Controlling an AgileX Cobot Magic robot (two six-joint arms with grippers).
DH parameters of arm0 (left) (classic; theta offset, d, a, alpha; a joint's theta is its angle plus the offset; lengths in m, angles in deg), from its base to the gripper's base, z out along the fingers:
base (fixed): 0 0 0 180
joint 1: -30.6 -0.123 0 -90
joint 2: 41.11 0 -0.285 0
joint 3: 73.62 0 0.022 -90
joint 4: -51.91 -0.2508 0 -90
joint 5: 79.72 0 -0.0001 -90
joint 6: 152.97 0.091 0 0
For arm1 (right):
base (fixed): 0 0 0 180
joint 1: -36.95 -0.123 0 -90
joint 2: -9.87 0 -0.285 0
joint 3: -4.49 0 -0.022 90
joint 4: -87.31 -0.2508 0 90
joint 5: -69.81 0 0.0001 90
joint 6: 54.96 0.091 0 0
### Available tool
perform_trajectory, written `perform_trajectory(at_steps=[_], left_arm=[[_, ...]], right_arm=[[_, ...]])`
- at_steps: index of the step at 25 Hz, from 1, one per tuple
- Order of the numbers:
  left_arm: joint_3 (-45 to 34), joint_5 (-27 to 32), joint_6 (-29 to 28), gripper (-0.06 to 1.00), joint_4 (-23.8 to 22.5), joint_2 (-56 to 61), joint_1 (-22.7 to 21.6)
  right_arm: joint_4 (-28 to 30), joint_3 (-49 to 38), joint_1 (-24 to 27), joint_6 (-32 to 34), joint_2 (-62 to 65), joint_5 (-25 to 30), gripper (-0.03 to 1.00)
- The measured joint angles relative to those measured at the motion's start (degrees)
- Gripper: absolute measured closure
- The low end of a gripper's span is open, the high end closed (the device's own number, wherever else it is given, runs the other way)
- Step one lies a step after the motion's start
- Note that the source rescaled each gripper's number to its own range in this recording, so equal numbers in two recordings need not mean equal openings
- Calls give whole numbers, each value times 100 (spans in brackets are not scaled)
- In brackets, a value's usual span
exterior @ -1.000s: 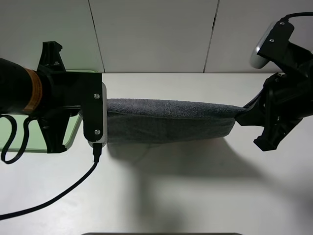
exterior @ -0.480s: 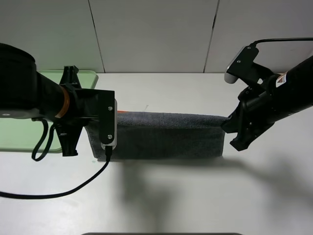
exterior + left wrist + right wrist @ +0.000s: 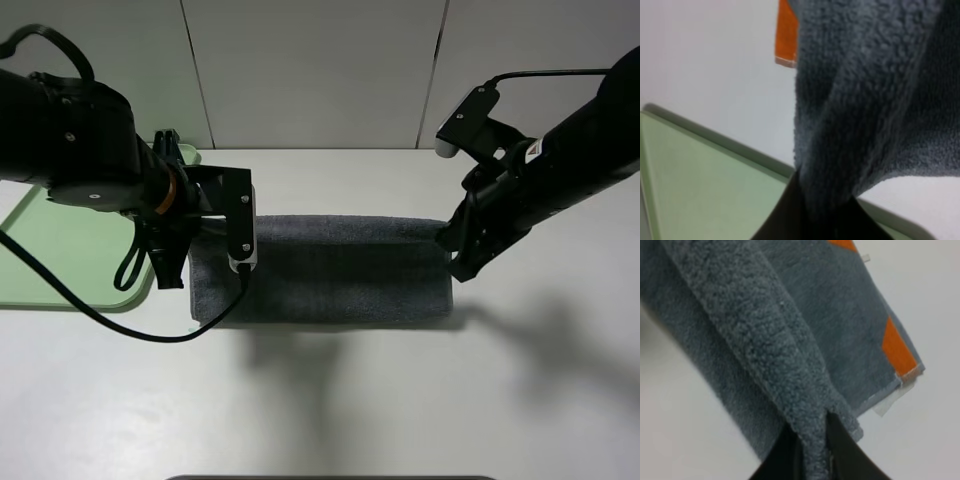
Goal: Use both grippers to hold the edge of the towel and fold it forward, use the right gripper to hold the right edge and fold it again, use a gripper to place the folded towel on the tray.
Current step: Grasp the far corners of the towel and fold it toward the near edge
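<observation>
The dark grey towel [image 3: 340,270] lies partly on the white table, its held edge still up in the air. My left gripper [image 3: 196,250] is shut on its left end, low over the table beside the pale green tray [image 3: 60,250]. My right gripper [image 3: 452,245] is shut on its right end. In the left wrist view the towel [image 3: 870,100] hangs pinched between the black fingers [image 3: 785,220], with an orange patch [image 3: 786,35] and the tray [image 3: 710,200] beneath. In the right wrist view the towel [image 3: 765,335] is pinched too, showing orange patches [image 3: 897,347].
The white table [image 3: 400,400] spreads in front of the towel. A pale wall with panel seams [image 3: 320,70] stands behind the table. A black cable [image 3: 110,320] loops from the left arm across the table.
Both grippers have carried the towel's edge forward and down, away from the camera. The towel went from hanging stretched between them to lying partly on the table, its edge still held up.
</observation>
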Motion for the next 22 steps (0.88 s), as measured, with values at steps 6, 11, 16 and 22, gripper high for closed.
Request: perform_trajectory(at_steps=[6,11,16,22], left_arm=[[70,-40,11,94,-137,-189,-56],[203,-170,11,94,-292,-447,-56],[421,-215,11,94,-317,-649,-73],[514,-313,11,94,-317,-746,-240]], right_arm=[[92,231,6,6,-603,-108,97],[104,240,200,47,-880,-259,97],[107,258,340,83,-885,-349,97],[107,258,340,83,-885,-493,97]])
